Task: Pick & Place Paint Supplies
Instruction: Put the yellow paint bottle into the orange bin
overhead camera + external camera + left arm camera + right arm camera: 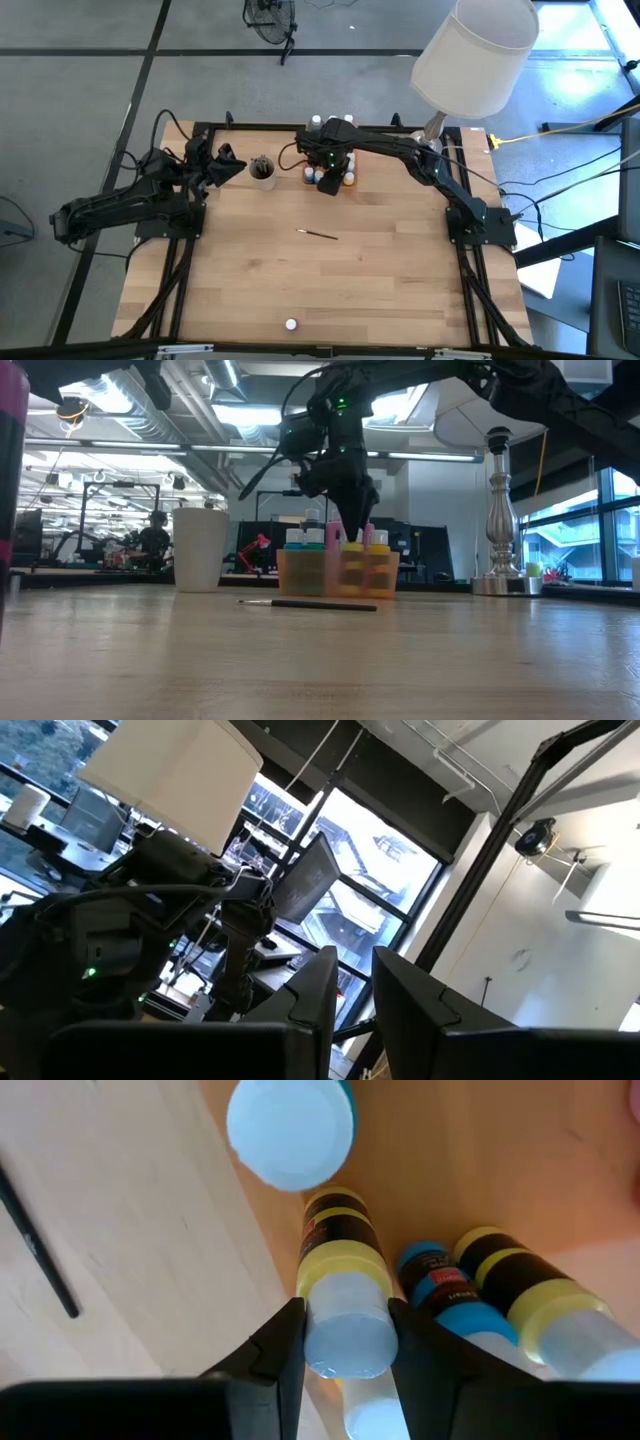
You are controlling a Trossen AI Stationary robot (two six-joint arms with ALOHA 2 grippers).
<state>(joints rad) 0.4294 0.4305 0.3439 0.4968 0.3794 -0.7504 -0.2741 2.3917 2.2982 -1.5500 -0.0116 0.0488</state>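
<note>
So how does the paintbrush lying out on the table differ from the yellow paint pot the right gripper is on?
The paintbrush is thin, dark and lies flat on bare wood, untouched; the yellow paint pot is stubby, white-capped, sits in the orange tray, and is clamped between the right gripper fingers. Both are paint supplies.

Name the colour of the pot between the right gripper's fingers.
Yellow pot with dark band, white cap; right wrist view.

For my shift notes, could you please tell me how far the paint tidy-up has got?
Several paint pots already stand in the orange tray. The right gripper is closed on a yellow pot at the tray. A paintbrush and a white-capped pot remain on the table; the left gripper waits.
</note>
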